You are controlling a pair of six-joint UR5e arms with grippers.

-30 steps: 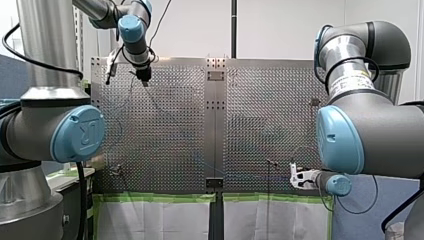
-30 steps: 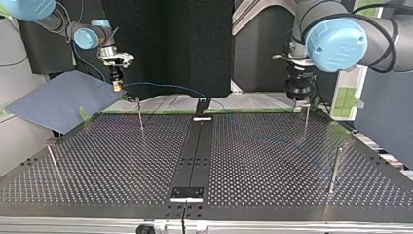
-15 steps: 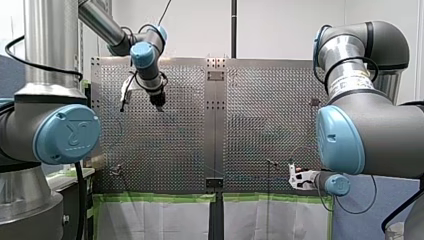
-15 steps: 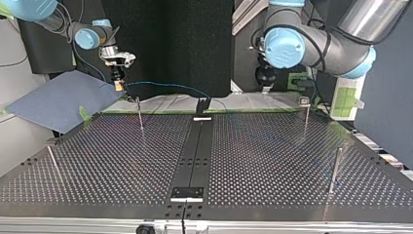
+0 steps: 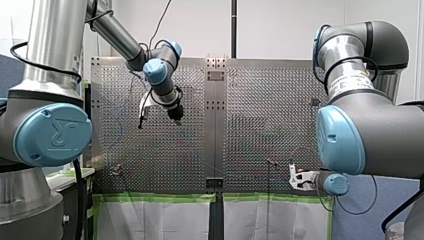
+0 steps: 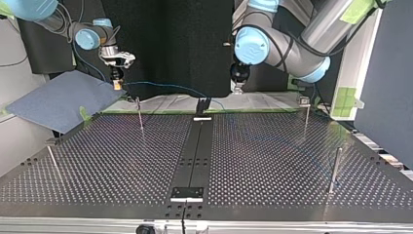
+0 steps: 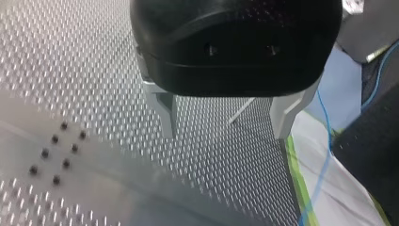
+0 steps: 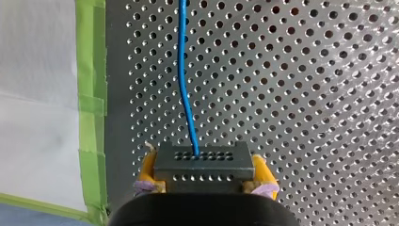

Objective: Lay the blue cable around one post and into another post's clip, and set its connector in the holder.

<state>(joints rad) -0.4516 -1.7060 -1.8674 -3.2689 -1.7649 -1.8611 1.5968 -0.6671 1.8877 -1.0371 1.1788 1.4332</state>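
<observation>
In the right wrist view my right gripper (image 8: 203,173) has its yellow pads (image 8: 147,172) shut on a dark grey connector (image 8: 202,162), and the blue cable (image 8: 182,70) runs straight ahead from it over the perforated plate. In the top view that gripper (image 6: 117,84) hangs at the back left beside a thin post (image 6: 140,115), with the cable (image 6: 165,87) arcing toward a black holder (image 6: 202,105). My left gripper (image 7: 226,123) is open with nothing between its metal fingers (image 7: 165,113). It hovers over the plate, right of the holder in the top view (image 6: 237,87).
More posts stand at the top view's right (image 6: 306,116), near right (image 6: 334,168) and near left (image 6: 52,161). A second bracket (image 6: 186,192) sits on the black centre strip. A blue sheet (image 6: 58,100) lies off the table's back left. Green tape (image 8: 91,103) edges the plate.
My left arm has swung from the table's corner post toward the middle, leftward in the top view. My right gripper and the connector have stayed put.
</observation>
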